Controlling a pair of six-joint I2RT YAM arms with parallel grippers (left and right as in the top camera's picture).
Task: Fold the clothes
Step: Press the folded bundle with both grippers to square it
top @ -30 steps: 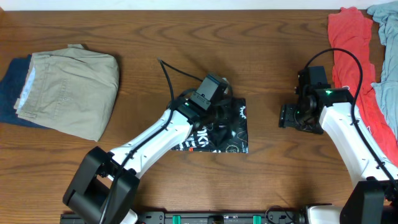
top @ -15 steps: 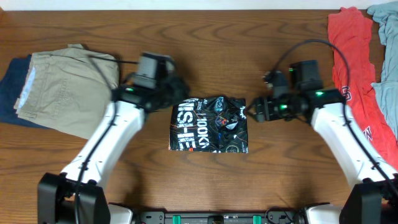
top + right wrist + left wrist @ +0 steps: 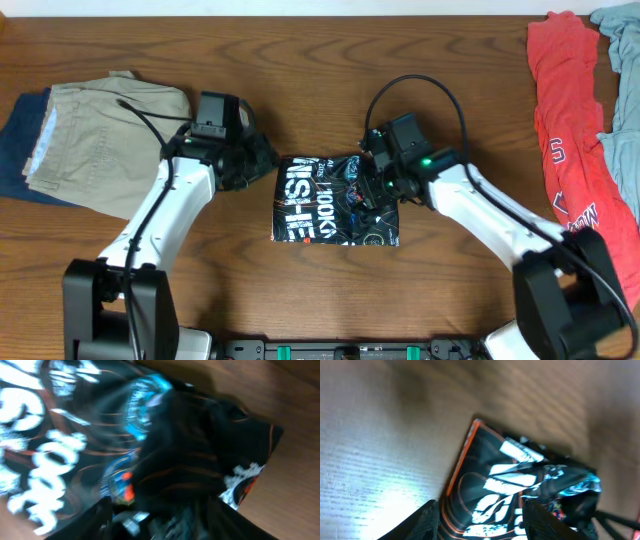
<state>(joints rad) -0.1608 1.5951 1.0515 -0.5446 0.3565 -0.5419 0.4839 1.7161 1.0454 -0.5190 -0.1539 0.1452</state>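
Note:
The clothes in play are a black jersey with white lettering and thin orange lines, lying folded into a small rectangle at the table's middle. My left gripper hovers just off its upper left corner. In the left wrist view the jersey shows between and beyond that open gripper, untouched. My right gripper is down over the jersey's right half. The blurred right wrist view shows dark jersey cloth bunched between the spread fingers of that gripper.
A folded khaki garment rests on a navy one at the left edge. A red shirt and a grey-blue cloth lie along the right edge. Bare wooden table surrounds the jersey.
The left arm moved away from over the jersey and swung to its left side. The right arm came in from the right and dropped onto the jersey's right half, its jaws narrowing.

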